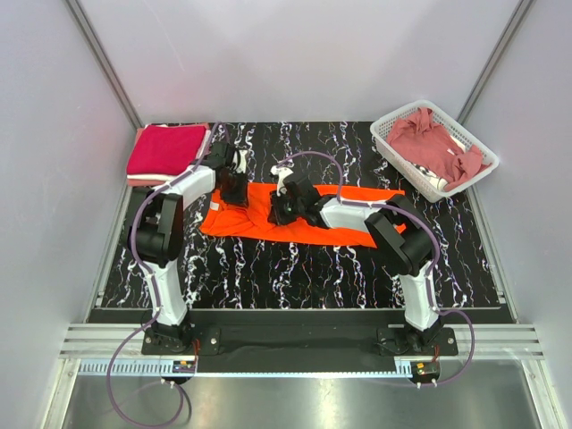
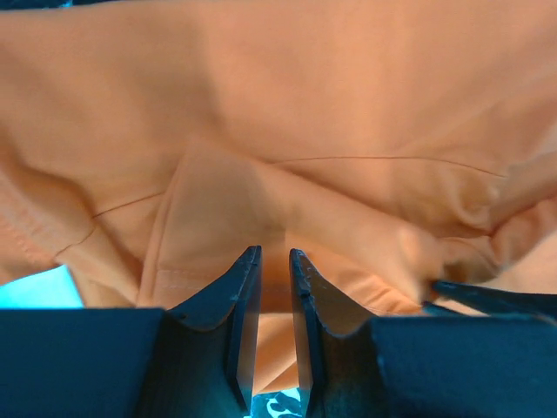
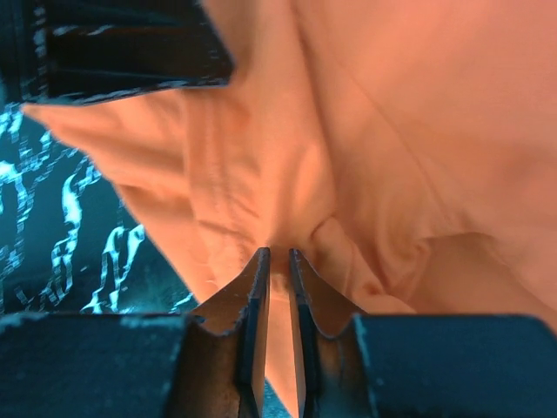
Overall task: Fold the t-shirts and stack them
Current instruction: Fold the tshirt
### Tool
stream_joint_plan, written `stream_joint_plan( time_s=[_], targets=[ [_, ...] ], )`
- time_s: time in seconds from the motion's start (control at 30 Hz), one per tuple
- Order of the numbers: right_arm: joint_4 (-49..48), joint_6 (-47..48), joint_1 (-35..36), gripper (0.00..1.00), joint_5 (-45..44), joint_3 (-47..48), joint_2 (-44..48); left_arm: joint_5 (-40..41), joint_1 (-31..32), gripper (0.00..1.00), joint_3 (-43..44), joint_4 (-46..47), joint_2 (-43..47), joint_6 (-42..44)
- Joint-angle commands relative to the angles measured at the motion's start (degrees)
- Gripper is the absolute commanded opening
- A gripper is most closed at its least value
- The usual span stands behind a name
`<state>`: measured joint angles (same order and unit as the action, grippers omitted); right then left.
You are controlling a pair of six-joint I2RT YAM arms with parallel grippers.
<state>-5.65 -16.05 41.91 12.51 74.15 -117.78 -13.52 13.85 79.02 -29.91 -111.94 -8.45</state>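
A bright orange cloth t-shirt (image 1: pixel 255 228) is being held, rumpled and lying lengthwise, across the middle of the black white-veined desk (image 1: pixel 268 277). The left end effector (image 1: pixel 234 192) is part open just over its left end, and a fold nearer its centre is being pinched by the right end effector (image 1: pixel 279 211), the jaws of the latter being pressed almost together on the cloth. A folded crimson-magenta t-shirt (image 1: pixel 165 150) is lying at the far-left corner, and a crumpled dusty rose t-shirt (image 1: pixel 433 143) is being contained in the white plastic lattice basket (image 1: pixel 386 130) at the far right.
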Motion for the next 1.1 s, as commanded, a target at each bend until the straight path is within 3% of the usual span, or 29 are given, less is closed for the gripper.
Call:
stream_joint_plan(
  time_s=[0.0,0.37,0.67,1.07],
  targets=[
    [0.64,0.58,0.01,0.22,-5.38,0.29,4.13,5.24,1.18,0.24,0.17,0.64,3.66,-0.26],
    [2.75,0.5,0.01,0.21,-5.66,3.02,0.8,15.36,3.56,0.21,-7.03,3.54,5.76,-3.5],
    [3.63,1.02,-0.07,0.2,-7.85,3.19,-0.52,17.3,3.91,0.24,-5.2,4.25,8.84,-5.09],
    [3.72,1.2,-0.07,0.2,-11.1,-0.32,0.79,21.08,1.97,0.24,-3.01,3.81,-0.03,-7.02]
  ],
)
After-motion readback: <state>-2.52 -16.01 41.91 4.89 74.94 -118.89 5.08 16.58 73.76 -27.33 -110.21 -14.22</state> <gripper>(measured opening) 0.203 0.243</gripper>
